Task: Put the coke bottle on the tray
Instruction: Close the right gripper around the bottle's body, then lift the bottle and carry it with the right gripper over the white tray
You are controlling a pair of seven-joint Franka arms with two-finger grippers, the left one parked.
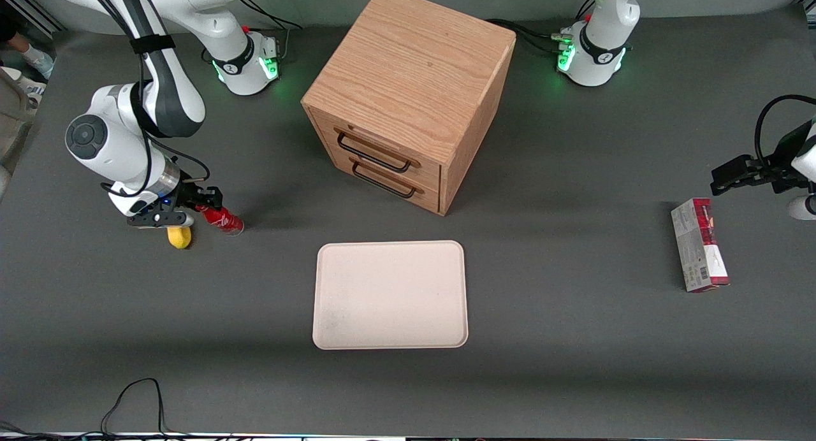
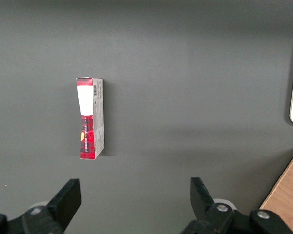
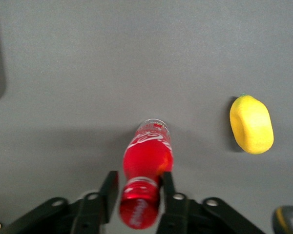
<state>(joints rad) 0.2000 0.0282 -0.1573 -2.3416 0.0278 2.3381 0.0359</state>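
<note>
A: Tool [image 3: 136, 195]?
B: Closing on the neck of the small red coke bottle [image 3: 145, 168], tilted above the grey tabletop [image 1: 574, 339], yellow lemon [image 3: 251, 124] beside.
A: Pale cream rectangular tray [image 1: 390, 294]?
B: Well apart, in front of the wooden drawer cabinet [image 1: 408, 97].

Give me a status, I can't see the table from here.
Gripper closing on bottle by its neck, toward working arm's end. Tray bare, nearer the camera than the cabinet. Lemon beside bottle, not in the way.
</note>
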